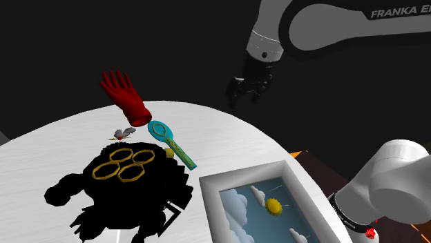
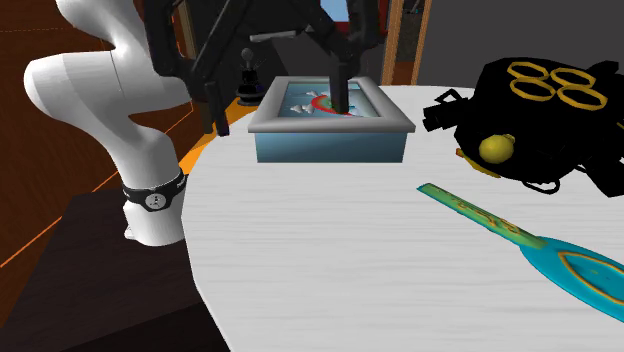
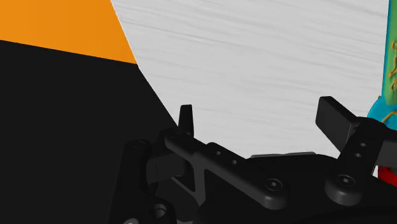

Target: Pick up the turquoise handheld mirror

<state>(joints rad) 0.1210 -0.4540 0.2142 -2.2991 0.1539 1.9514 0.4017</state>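
The arm [image 1: 331,21] was held high above its base and bent over, with the wrist turned downward. The gripper [image 1: 243,95] was hung in the air, pointed down, its fingers [image 3: 333,118] spread apart and nothing clasped between them.

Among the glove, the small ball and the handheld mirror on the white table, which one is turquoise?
The handheld mirror, lying flat with its oval head toward the glove. The glove is red and the small ball is yellow.
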